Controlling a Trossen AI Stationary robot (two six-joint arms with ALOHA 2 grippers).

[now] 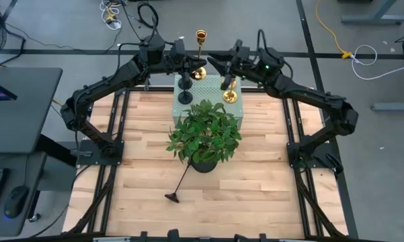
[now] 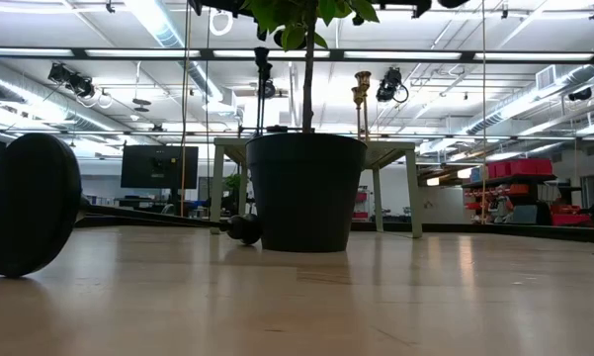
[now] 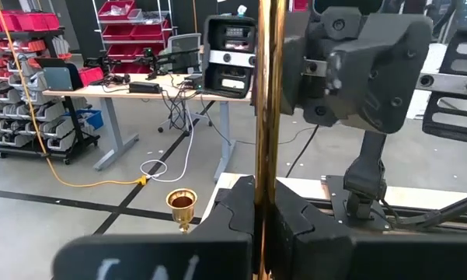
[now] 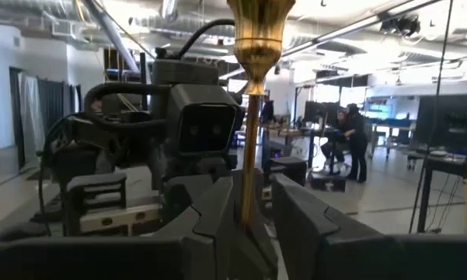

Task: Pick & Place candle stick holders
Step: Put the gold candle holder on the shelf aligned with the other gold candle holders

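My left gripper (image 1: 190, 67) is shut on a tall gold candlestick (image 1: 200, 50) at the far edge of the pale green perforated box (image 1: 208, 107). My right gripper (image 1: 227, 72) is open, with its fingers on either side of the stem of the same gold candlestick. Another gold candlestick's base (image 1: 229, 96) stands on the box. A black candlestick (image 1: 185, 91) stands upright on the box. Another black one (image 1: 179, 183) lies on its side on the table near the front. My left gripper pinches the gold candlestick's thin stem (image 3: 264, 155) between its two fingers, which lie level across it. The candlestick stands upright, with its cup (image 1: 201, 35) above the fingers and its base (image 1: 198, 72) below. I cannot tell whether the base rests on the box.
A leafy potted plant (image 1: 205, 138) stands mid-table, right in front of the box. In the low view its dark pot (image 2: 306, 193) hides part of the box. The lying candlestick's round base (image 2: 25, 203) is close to that camera. Bare wood lies left and right of the plant.
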